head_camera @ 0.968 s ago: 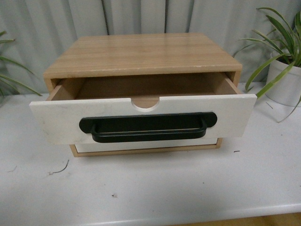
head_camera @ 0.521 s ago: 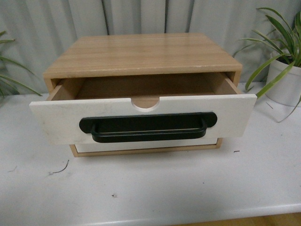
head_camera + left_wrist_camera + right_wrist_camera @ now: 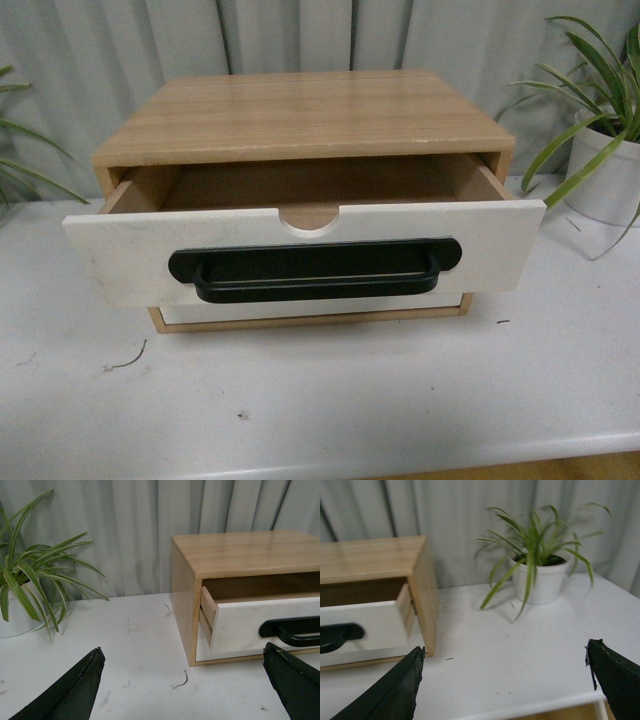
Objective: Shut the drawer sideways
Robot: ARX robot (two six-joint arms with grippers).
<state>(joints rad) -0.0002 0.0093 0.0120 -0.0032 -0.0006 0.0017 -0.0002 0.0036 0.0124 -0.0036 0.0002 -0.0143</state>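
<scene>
Between the spread left gripper (image 3: 182, 650) and spread right gripper (image 3: 505, 647) the drawer (image 3: 300, 232) is seen pulled out, untouched; flanking is presumably chosen for a sideways push.

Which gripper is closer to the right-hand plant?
Right. The right gripper is right of the cabinet, facing that plant; the left gripper is left of the cabinet.

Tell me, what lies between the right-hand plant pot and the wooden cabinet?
Just bare white table between pot and cabinet, one leaf drooping over it; the right wrist view shows this.
</scene>
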